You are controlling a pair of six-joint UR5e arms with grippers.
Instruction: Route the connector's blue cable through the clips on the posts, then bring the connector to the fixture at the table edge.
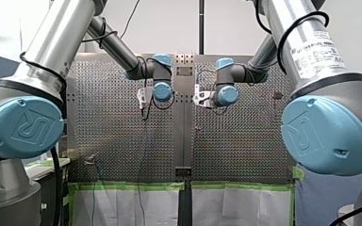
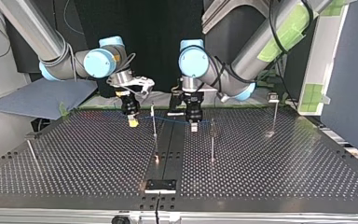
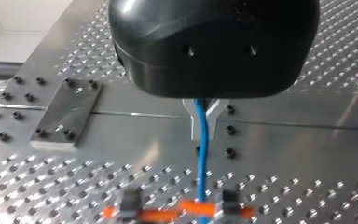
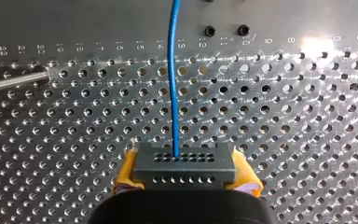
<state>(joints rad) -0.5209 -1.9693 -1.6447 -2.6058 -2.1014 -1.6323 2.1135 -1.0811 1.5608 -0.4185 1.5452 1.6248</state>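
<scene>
Clamped in my right pincer (image 4: 185,179): connector (image 4: 184,163); in my left pincer (image 3: 204,133): blue cable (image 3: 202,177)

Front cam is evenly lit. There's a bright pale wall (image 1: 169,28) behind, long highlights run down the arm tubes (image 1: 59,35), and the table (image 1: 118,127) is softly shaded.

Top cam is moodier, with a black backdrop (image 2: 154,42), a dark table and one hot glint (image 2: 157,159) on its centre strip.

In the left wrist view, the black body of my left gripper (image 3: 204,134) sits so close it goes soft, and the surface under it has a broad milky sheen. The blue cable (image 3: 203,154) reads fine, but the orange thing (image 3: 182,212) ahead is smeared and I honestly can't tell what it is.

Right wrist view is the crispest. The connector (image 4: 184,165) is sharp, and a glare patch (image 4: 326,46) washes out the holes beyond it.
</scene>
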